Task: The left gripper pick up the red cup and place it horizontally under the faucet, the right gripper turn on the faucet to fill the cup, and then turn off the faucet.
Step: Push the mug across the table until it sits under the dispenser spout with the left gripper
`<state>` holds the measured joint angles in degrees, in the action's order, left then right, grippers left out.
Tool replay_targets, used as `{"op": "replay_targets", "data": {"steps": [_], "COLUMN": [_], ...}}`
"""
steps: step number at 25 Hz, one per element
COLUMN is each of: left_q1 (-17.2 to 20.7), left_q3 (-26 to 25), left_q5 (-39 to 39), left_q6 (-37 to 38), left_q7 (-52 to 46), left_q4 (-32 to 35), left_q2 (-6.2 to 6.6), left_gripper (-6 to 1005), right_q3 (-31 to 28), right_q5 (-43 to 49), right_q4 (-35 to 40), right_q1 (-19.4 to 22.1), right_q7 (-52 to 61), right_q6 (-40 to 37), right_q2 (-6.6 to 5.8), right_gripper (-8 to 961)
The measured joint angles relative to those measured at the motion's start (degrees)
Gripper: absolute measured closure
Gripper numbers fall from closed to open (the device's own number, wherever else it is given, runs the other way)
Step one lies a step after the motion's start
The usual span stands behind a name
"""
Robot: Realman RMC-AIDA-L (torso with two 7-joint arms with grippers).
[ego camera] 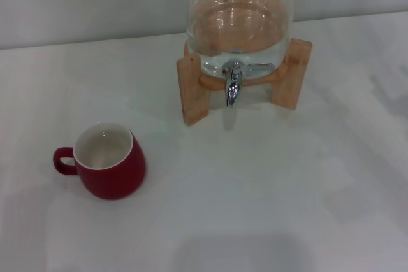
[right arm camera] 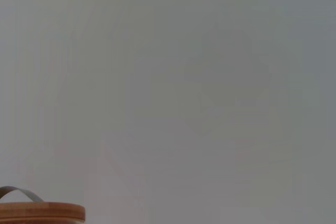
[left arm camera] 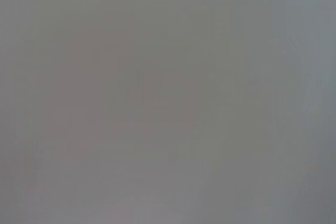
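**Cup upright on worktop, faucet untouched, both grippers out of frame**

Hidden / cut off: Neither left nor right gripper shows in any view, so finger state cannot be told for either, nor whether anything is held. Left wrist view gives only a blank grey field. Right wrist view is mostly blank too; at one corner a wooden lid (right arm camera: 39, 212) with a thin metal handle (right arm camera: 21, 193) is cut off by the frame edge. Glass dispenser (ego camera: 241, 20) is cropped at the top in head view; its upper part is not visible.

Containers: Red cup (ego camera: 109, 162) stands upright, mouth up, cream inside, contents hard to make out. Loop handle points toward the worktop's left edge. Dispenser holds clear liquid in its lower part and sits on a wooden stand (ego camera: 194, 87).

Position: Cup sits toward the near-left of the white worktop (ego camera: 306, 183), well apart from the stand. Faucet (ego camera: 233, 86) hangs between the stand's front legs, spout down, near the worktop's far edge.

Open room: bare worktop under the spout, between cup and stand, and along the near and right edges.
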<state>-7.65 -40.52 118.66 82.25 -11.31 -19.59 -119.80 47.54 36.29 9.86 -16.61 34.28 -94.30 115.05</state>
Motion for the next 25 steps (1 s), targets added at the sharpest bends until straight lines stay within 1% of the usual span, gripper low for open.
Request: {"op": "replay_targets", "data": {"steps": [12, 17, 25], "left_q1": [-0.14, -0.45, -1.09], "left_q3": [0.15, 1.68, 6.66], "left_q5": [0.41, 0.74, 0.81], "left_q6": [-0.03, -1.21, -4.47], "left_q7": [-0.01, 0.25, 1.17], "left_q4": [0.32, 0.43, 0.60], "left_q2": [0.03, 0.25, 0.38], "left_gripper": [121, 121, 121], "right_q3": [0.05, 0.28, 0.55], "right_q5": [0.00, 0.00, 0.27], "right_q4": [-0.15, -0.20, 0.03], "right_q1": [0.00, -0.01, -0.35], "right_q7": [0.00, 0.00, 0.26], "right_q6": [-0.48, -0.61, -0.62], "right_q2": [0.00, 0.00, 0.00], "right_gripper": [170, 170, 170]}}
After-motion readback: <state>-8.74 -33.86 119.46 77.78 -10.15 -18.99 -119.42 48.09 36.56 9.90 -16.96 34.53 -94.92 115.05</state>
